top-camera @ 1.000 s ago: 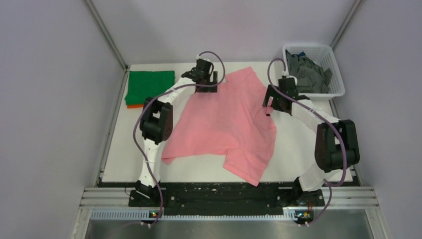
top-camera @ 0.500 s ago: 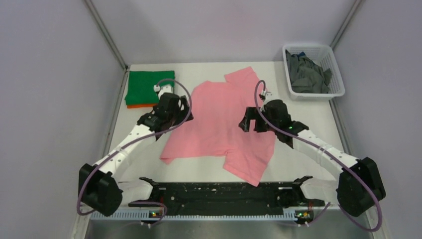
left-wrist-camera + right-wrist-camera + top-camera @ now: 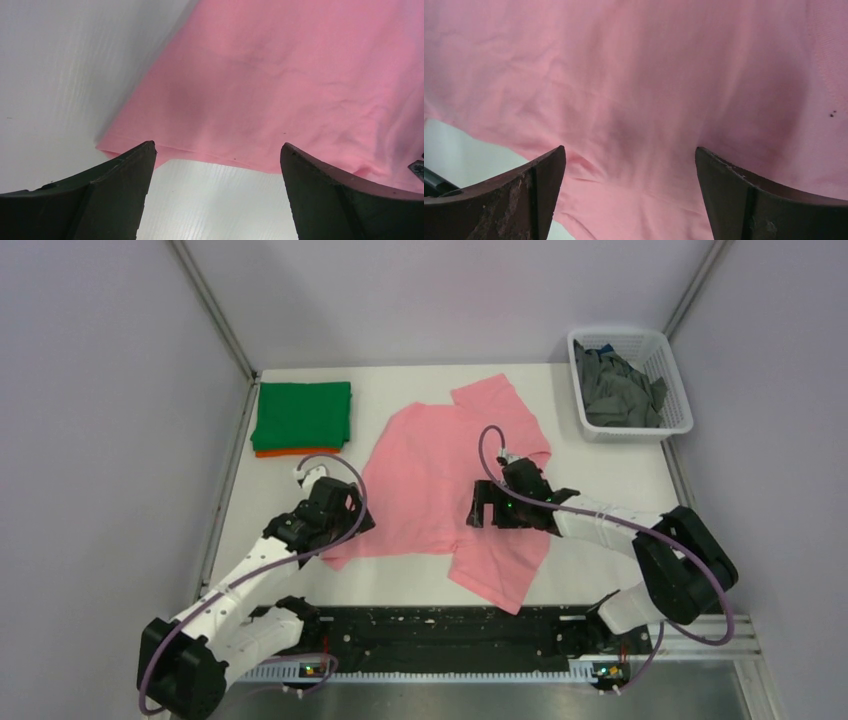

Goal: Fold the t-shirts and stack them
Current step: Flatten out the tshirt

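Observation:
A light pink t-shirt (image 3: 440,460) lies spread and rumpled across the middle of the table. My left gripper (image 3: 345,525) hangs open over its near left hem corner (image 3: 125,145), nothing between the fingers (image 3: 125,175). My right gripper (image 3: 487,508) is open above the shirt's near right part (image 3: 639,125), jaws wide and empty. A folded green t-shirt (image 3: 301,414) rests on an orange one (image 3: 290,452) at the far left. Dark grey t-shirts (image 3: 618,390) fill the basket.
The white lattice basket (image 3: 675,390) stands at the far right corner. Grey walls close in both sides. A black rail (image 3: 440,625) runs along the near edge. Bare white tabletop (image 3: 210,205) shows below the pink hem.
Both arms have pulled back from the far side of the pink shirt toward its near part. The left one now sits at the near left hem, the right one over the near right.

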Available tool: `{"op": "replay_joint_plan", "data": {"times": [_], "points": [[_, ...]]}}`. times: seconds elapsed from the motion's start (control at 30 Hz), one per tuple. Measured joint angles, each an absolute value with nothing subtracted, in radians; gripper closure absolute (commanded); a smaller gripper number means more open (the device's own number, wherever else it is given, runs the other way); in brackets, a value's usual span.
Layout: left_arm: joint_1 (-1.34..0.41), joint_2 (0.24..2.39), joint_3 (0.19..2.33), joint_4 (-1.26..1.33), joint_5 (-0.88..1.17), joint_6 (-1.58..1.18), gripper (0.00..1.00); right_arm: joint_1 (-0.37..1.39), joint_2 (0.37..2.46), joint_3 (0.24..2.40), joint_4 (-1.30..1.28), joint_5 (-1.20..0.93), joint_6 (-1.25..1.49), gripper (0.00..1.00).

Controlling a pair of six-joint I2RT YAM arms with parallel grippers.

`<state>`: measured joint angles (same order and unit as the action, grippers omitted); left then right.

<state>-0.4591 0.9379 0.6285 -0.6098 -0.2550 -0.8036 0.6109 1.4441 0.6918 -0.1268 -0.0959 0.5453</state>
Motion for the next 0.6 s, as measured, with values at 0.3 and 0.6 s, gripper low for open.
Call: {"op": "replay_joint_plan", "data": {"times": [0.3,0.6], "points": [[-0.459,0.939,0.616,-0.614,-0.253,-0.816,0.01,0.394,1.419,0.628,-0.040,-0.090,0.616,0.01],[-0.474,0.934,0.584,-0.621,-0.160,-0.819,0.05,0.250,1.383,0.596,-0.025,-0.090,0.628,0.01]]}}
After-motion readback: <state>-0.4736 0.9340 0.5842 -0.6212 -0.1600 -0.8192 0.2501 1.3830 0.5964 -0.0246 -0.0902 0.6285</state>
